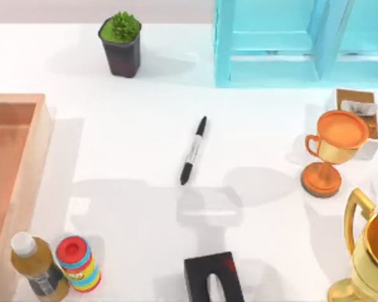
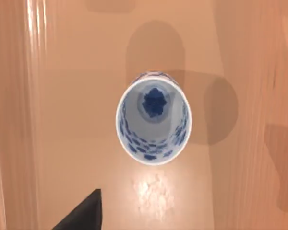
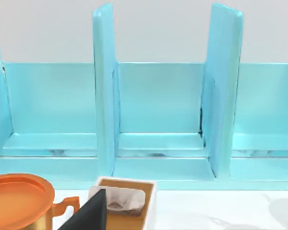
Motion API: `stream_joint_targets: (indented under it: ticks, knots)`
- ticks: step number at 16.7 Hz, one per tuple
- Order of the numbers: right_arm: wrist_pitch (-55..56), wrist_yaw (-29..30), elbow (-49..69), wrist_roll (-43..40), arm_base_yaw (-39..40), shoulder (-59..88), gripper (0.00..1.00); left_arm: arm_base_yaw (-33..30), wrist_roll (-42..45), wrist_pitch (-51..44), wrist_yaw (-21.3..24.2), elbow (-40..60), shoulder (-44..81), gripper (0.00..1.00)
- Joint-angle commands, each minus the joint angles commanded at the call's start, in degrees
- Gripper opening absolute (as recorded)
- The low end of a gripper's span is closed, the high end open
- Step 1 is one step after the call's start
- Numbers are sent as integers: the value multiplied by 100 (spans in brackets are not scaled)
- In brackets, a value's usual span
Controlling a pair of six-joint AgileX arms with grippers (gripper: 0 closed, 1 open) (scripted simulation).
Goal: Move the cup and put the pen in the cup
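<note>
The cup (image 2: 153, 117), white with a blue pattern, stands upright on the floor of a wooden tray (image 2: 86, 96); I look straight down into its mouth in the left wrist view. A dark part of my left gripper (image 2: 84, 214) shows just beside it, above the tray and apart from the cup. The pen (image 1: 193, 151), slim and black with a pale band, lies slantwise on the white table near the middle. In the right wrist view a dark part of my right gripper (image 3: 89, 214) hangs near the orange trophy (image 3: 19, 201), facing the blue shelf (image 3: 158, 105).
The wooden tray (image 1: 22, 163) fills the left edge. A potted plant (image 1: 121, 44) and the blue shelf (image 1: 283, 44) stand at the back. The orange trophy (image 1: 332, 151), a small wooden box (image 1: 359, 110) and a gold trophy (image 1: 372, 251) crowd the right. A bottle (image 1: 38, 267), striped can (image 1: 79, 263) and black box (image 1: 213, 278) line the front.
</note>
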Motion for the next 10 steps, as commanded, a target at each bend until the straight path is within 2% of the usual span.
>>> stream_joint_targets:
  ticks: [4,10]
  knots:
    - [0,0,0,0,0,0,100,120,138,-735,4,833,1007,100]
    - [0,0,0,0,0,0,100,106,153,-828,5,932,1131,100]
